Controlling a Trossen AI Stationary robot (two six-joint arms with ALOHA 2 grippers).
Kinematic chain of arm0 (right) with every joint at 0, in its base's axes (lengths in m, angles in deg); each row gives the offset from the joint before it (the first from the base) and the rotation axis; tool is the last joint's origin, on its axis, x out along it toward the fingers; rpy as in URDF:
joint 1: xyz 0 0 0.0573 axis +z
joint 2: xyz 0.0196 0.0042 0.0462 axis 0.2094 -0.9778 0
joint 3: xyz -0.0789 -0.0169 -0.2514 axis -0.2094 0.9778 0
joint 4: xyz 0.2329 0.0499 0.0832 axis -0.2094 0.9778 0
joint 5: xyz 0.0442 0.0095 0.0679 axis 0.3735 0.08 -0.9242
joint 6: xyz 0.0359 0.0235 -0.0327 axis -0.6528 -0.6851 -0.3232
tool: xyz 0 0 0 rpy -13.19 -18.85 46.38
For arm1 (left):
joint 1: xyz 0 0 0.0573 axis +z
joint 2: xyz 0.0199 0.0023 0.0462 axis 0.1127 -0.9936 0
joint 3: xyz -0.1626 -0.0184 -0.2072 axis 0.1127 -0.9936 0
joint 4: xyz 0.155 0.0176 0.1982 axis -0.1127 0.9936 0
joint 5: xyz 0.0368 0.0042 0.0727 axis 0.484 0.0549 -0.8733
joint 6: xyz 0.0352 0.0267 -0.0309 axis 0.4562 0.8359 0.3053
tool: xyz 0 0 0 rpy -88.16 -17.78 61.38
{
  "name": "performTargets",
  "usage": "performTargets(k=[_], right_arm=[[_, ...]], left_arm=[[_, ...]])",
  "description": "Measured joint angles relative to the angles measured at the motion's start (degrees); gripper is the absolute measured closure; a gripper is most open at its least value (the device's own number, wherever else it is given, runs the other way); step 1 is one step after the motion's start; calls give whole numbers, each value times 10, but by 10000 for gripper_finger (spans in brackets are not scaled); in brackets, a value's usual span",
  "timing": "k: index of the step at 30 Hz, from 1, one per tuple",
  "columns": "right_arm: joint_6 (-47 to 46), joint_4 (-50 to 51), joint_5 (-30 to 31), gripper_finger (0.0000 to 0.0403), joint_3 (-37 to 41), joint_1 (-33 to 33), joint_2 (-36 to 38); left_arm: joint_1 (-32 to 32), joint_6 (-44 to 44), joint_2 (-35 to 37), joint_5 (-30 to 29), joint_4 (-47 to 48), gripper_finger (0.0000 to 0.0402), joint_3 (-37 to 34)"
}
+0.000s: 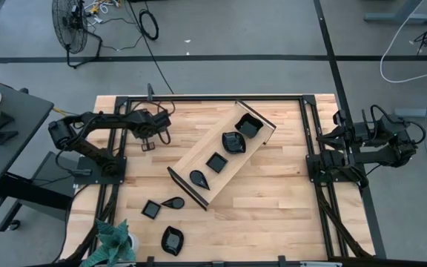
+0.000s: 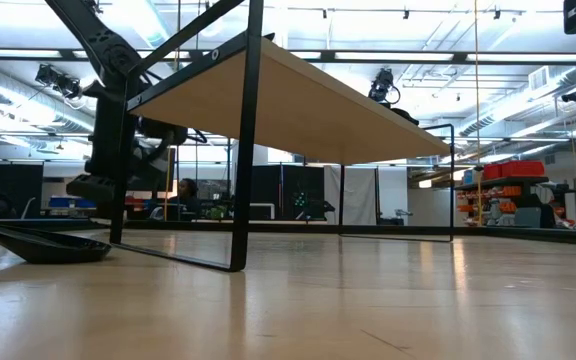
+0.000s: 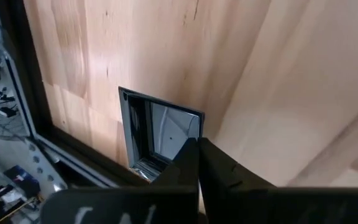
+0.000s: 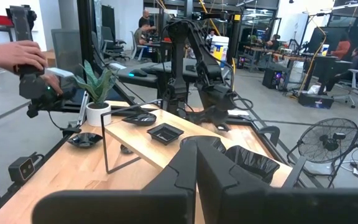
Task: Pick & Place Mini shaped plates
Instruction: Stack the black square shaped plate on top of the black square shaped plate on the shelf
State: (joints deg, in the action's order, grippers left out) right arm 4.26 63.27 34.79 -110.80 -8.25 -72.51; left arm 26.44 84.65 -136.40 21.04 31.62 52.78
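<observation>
The left tool (image 1: 156, 127) sits low over the wooden surface (image 1: 273, 193), just beside the tray's long side that faces the left arm. In the left wrist view its two dark fingers (image 3: 188, 165) are pressed together with no gap between them, and nothing is held between them; their tips point down at the bare wood next to a small square dark-framed object on the boards. Whether the tips touch the wood cannot be told.

The right tool (image 1: 341, 133) is drawn back at the right edge of the surface, well apart from the tray. Its fingers (image 4: 194, 158) are also closed on each other and hold nothing.

The long light-wood tray (image 1: 191, 152) lies diagonally across the middle of the surface. Four mini shaped plates rest inside it in a row: a wavy-rimmed one (image 1: 248, 127) at the end farthest from the potted plant, then a leaf-shaped one (image 1: 233, 142), a square one (image 1: 216, 162) and a teardrop (image 1: 199, 179) at the end nearest the plant. Three more lie on the bare wood between the tray and the potted plant (image 1: 113, 241): a square one (image 1: 151, 209), a teardrop (image 1: 174, 202) just beside it, and a wavy-rimmed one (image 1: 172, 240) nearer the plant.

In the right wrist view, a person's hand (image 4: 17, 55) holds a dark device beyond the plant.
</observation>
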Motion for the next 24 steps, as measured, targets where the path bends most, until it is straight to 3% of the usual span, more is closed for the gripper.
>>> performTargets(k=[11,24], right_arm=[[0,0,0,392,0,0,0],[0,0,0,392,0,0,0]], left_arm=[[-39,-43,32,-2,146,401,79],[-117,-92,76,-3,323,401,284]])
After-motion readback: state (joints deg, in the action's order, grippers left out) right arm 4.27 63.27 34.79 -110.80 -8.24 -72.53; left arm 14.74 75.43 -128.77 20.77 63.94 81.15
